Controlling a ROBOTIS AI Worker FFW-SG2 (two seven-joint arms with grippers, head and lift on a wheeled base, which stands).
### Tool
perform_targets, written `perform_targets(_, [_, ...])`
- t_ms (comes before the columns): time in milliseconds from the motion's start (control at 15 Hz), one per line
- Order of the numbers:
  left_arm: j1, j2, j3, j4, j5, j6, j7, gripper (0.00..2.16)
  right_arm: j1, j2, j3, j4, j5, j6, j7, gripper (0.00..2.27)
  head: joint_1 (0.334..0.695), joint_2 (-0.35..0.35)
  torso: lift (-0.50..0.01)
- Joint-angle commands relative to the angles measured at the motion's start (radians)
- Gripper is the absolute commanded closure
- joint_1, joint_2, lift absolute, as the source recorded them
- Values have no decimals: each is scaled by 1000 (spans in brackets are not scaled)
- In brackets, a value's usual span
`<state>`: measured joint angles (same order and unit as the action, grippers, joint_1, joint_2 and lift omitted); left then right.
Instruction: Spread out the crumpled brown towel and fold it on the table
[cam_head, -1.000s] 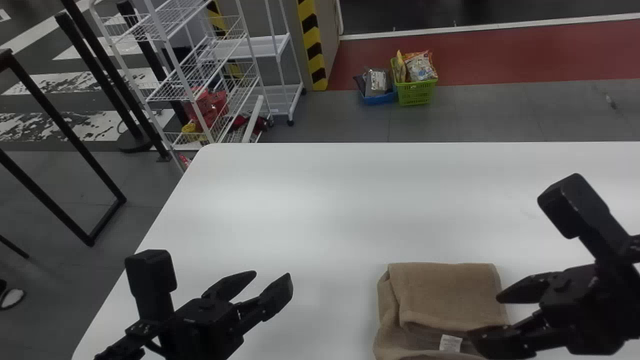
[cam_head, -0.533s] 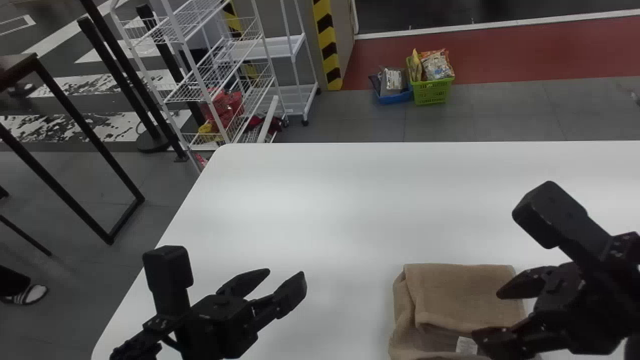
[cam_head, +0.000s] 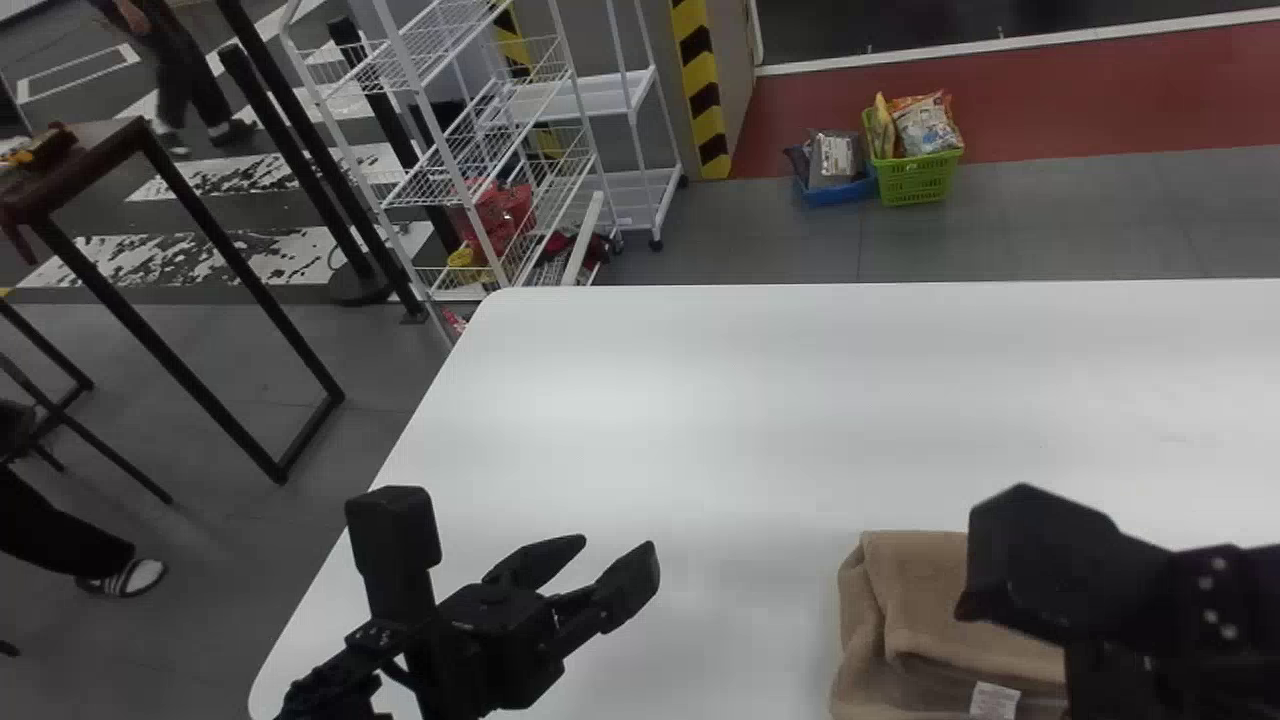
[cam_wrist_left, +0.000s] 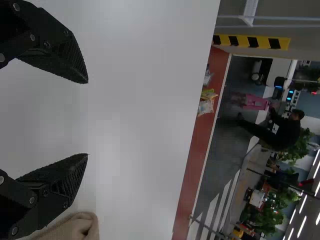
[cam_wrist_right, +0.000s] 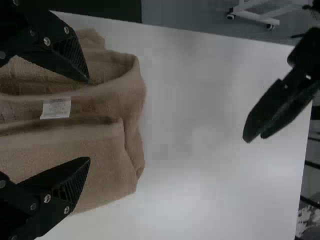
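In the head view my left gripper stands open over bare table, left of the folded brown towel. My right gripper is over the towel's right part, hiding it there. The left wrist view has the left gripper with its fingers wide apart and a corner of the towel beyond one of them. Seen from the right wrist, the right gripper is open above the towel, whose layers and white label lie between and beneath its fingers.
The white table extends beyond the towel to its far edge. On the floor past it are a green basket with packages and a white wire rack. A dark-framed table stands at the left.
The head view has shifted, so table, towel and left gripper appear farther right. The right gripper has moved left and turned over the towel. The left gripper stays open beside it.
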<state>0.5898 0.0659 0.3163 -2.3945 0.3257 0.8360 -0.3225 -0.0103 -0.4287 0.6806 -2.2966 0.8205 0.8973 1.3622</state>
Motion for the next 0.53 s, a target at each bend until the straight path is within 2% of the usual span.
perform_targets(0, [-7, 0, -6, 1, 0, 4, 3, 370, 6, -50, 7, -6, 2, -57, 5, 299, 695, 350, -127])
perform_targets(467, [-10, 0, -16, 26, -4, 4, 10, 370, -91, -61, -78, -18, -89, -30, 5, 299, 695, 334, -127])
